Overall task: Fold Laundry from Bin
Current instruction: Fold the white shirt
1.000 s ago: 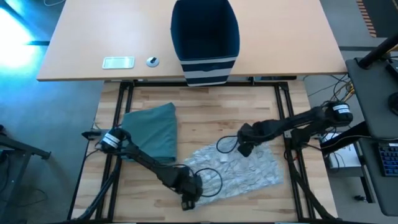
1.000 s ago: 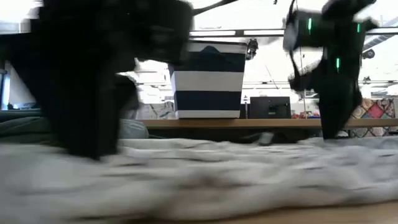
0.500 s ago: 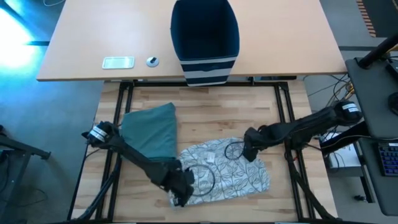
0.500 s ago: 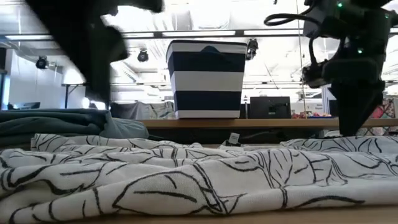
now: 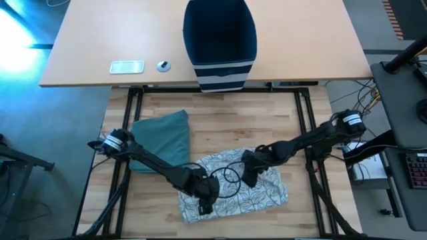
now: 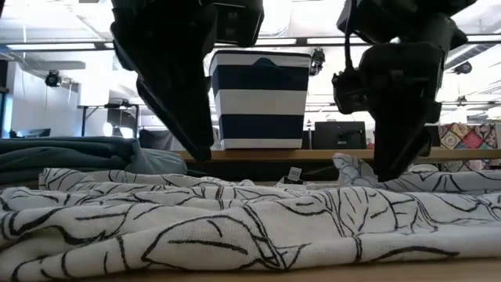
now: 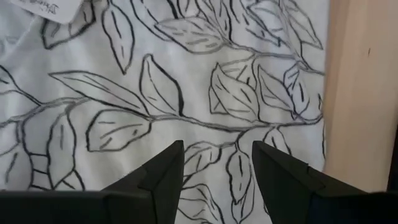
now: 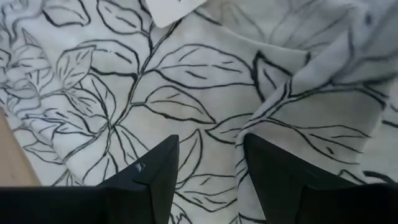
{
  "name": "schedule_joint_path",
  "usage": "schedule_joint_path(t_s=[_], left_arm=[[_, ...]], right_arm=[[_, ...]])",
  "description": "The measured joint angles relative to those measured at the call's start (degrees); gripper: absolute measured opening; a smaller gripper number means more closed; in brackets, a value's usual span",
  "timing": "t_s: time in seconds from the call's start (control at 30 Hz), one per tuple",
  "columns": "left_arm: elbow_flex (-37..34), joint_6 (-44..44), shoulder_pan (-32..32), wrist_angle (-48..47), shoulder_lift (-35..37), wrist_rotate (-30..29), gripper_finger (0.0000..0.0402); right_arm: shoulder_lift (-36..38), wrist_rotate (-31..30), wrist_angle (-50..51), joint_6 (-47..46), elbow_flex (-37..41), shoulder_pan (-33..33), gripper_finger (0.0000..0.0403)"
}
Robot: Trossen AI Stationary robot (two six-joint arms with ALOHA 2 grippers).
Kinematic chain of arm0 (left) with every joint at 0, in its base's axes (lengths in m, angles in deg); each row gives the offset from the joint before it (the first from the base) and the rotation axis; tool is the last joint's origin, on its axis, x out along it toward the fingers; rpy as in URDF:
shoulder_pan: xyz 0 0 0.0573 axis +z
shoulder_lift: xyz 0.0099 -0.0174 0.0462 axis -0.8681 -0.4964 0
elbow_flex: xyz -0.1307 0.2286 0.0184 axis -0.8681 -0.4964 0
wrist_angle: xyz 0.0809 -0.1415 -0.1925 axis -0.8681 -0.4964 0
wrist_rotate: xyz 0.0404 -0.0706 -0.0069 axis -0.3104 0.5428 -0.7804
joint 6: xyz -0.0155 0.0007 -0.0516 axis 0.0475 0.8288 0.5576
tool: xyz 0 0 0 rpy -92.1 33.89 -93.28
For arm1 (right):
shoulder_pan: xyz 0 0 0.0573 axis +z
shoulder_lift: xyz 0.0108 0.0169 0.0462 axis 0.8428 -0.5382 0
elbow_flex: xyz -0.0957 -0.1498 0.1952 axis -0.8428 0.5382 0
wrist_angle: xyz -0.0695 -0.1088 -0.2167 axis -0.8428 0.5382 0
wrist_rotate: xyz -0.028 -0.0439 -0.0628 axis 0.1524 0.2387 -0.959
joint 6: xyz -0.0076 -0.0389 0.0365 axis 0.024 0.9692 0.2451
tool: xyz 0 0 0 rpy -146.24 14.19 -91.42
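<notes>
A white garment with a black leaf print (image 5: 233, 190) lies spread and wrinkled near the front of the wooden table. It fills the lower part of the low view (image 6: 235, 227). My left gripper (image 5: 203, 200) stands open over its near left part (image 7: 217, 146), with cloth and a strip of bare table showing past the fingers. My right gripper (image 5: 248, 175) stands open over its far right part (image 8: 210, 140), beside a raised fold (image 6: 352, 168). A folded teal-green garment (image 5: 163, 140) lies flat at the table's left. The navy striped bin (image 5: 220, 40) stands on the tan desk beyond.
On the tan desk (image 5: 300, 53), left of the bin, lie a flat white device (image 5: 127, 67) and a small round object (image 5: 163, 65). Bare wooden table top (image 5: 233, 120) stretches between the garments and the desk. Metal frame rails run along the table's sides.
The leaf-print garment, in motion and reaching farther right a second ago, has settled into a wrinkled patch. My right gripper has moved toward the table's left and near edge, tipping more steeply down. My left gripper has risen a little over the cloth's near left part.
</notes>
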Motion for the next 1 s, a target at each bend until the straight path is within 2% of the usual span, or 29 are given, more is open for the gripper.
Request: schedule_joint_path(t_s=[0.17, 0.3, 0.4, 0.57, 0.67, 0.8, 1.0], left_arm=[[0.0, -0.4, 0.0, -0.1, -0.2, 0.9, 0.0174], [0.0, -0.2, 0.0, -1.3, -0.2, 1.1, 0.0174], [0.0, -0.6, -0.1, -2.0, -0.2, 1.1, 0.0174], [0.0, -2.1, 0.0, -2.0, -0.2, 1.1, 0.0174], [0.0, -2.0, 0.0, -2.2, -0.2, 1.2, 0.0174], [0.0, -1.4, 0.0, -3.7, -0.2, 1.4, 0.0174], [-0.3, -0.7, 0.0, -4.2, 0.1, 1.4, 0.0174]], right_arm=[[-0.6, 1.3, 5.0, 1.0, -2.0, 0.0, 0.0178], [3.6, -2.8, 18.2, 1.2, -4.4, 0.0, 0.0178], [6.9, -5.1, 23.8, 2.1, -4.5, -1.6, 0.0177], [8.6, -4.9, 21.9, 7.5, -0.6, -6.9, 0.0171], [7.8, -0.5, 17.7, 12.2, 1.3, -9.0, 0.0162], [5.3, 4.9, 16.7, 14.9, 1.9, -9.4, 0.0144], [2.1, 6.7, 16.7, 15.1, 1.9, -9.4, 0.0121]])
